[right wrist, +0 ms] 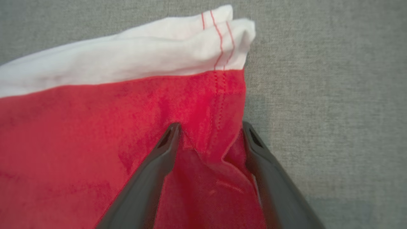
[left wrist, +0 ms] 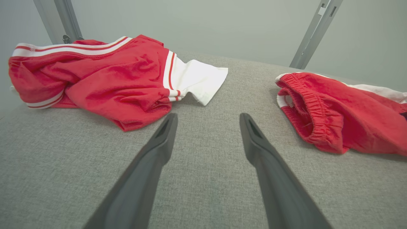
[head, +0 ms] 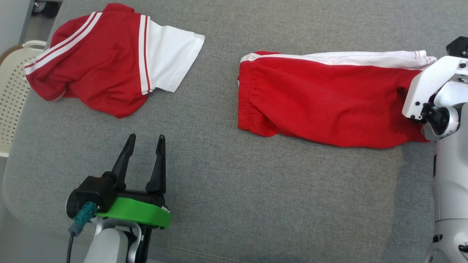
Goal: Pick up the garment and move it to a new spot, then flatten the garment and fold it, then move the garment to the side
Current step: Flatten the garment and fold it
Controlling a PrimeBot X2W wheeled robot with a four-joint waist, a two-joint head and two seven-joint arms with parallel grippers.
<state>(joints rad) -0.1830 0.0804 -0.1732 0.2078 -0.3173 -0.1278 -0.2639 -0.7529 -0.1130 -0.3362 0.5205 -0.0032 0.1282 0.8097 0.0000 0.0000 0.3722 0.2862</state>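
Grey woven surface, evenly lit, soft shadows. Plain pale wall behind it. Two slanted metal struts before the wall. Cream perforated basket beside the surface's left edge.

My head looks steeply down at the grey fabric surface; my left wrist low across it; my right wrist close over the red shorts, which all three share.

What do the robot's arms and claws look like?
Left claw: two long tapering black fingers on a black block, bright green plate beneath, teal connector with dark cable. Right arm: glossy white housing, silver wrist; right claw has the same dark fingers.
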